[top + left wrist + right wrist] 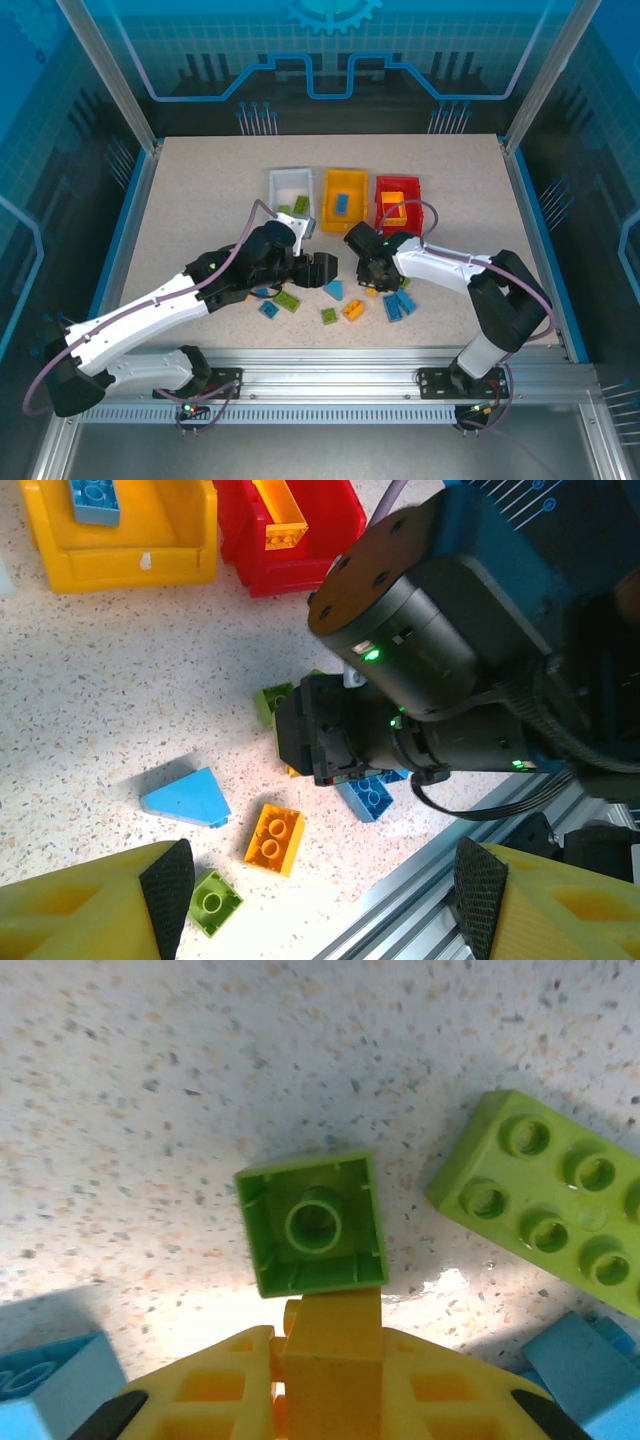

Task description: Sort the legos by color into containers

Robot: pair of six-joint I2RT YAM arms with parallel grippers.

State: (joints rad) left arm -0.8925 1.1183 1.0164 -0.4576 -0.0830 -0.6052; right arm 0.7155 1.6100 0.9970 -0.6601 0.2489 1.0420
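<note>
1. Legos [353,310] in lime green, blue and orange-yellow lie scattered on the tabletop [200,200] towards its near edge, between the two arms.
2. The containers [330,185] stand in a row behind the loose pieces. The white bin [288,185] holds green pieces, the yellow bin [120,565] a blue brick [95,500], and the red bin [300,570] an orange-yellow brick [280,515].
3. The right tool [330,1355] is low over the pile, its jaws drawn narrow against both sides of an orange-yellow lego [330,1325]. Whether this piece is clear of the tabletop cannot be told.
4. An upturned green square lego [312,1223] touches the gripped piece, and a long green brick [545,1205] lies near, studs up.
5. The left tool [325,890] has its jaws wide with nothing between them. It hangs above a blue wedge [187,798], an orange brick [275,838] and a small green brick [214,902].
</note>
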